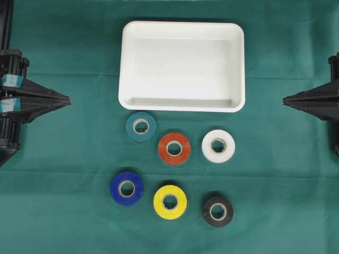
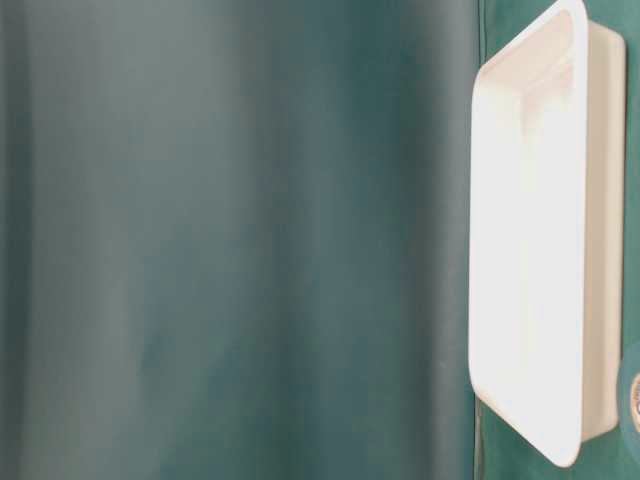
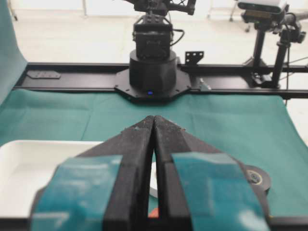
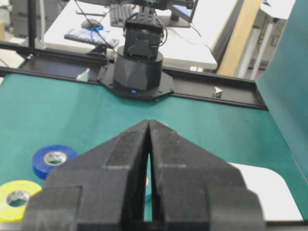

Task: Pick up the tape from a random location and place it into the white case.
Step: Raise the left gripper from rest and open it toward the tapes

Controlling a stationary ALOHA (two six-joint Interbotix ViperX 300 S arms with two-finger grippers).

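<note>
Left claw: the left claw (image 1: 68,100) was clenched, its two black fingers pressed together at the tips, with nothing between them. It stood at the left edge of the counter, pointing toward the middle.
Right claw: the right claw (image 1: 286,98) was clenched too, tips together and holding nothing. It stood at the right edge, pointing toward the left claw.
White case: the white case (image 1: 181,102) lay flat on the green cloth (image 1: 63,174) between the two claws, a little to the far side of the line between them, apart from both. Nothing was inside it.
Teal tape: the teal tape (image 1: 141,126) lay flat just beside the near rim of the case, closer to the left claw.
Orange tape: the orange tape (image 1: 174,148) lay about midway between the claws, very near the teal one.
White tape: the white tape (image 1: 218,146) lay closer to the right claw, near the orange one.
Blue tape: the blue tape (image 1: 127,188) lay on the left claw's side, further from the case.
Yellow tape: the yellow tape (image 1: 170,201) lay between the blue and the black tape.
Black tape: the black tape (image 1: 217,211) lay on the right claw's side, the farthest from the case.
Contact: no claw touched any tape or the case.
</note>
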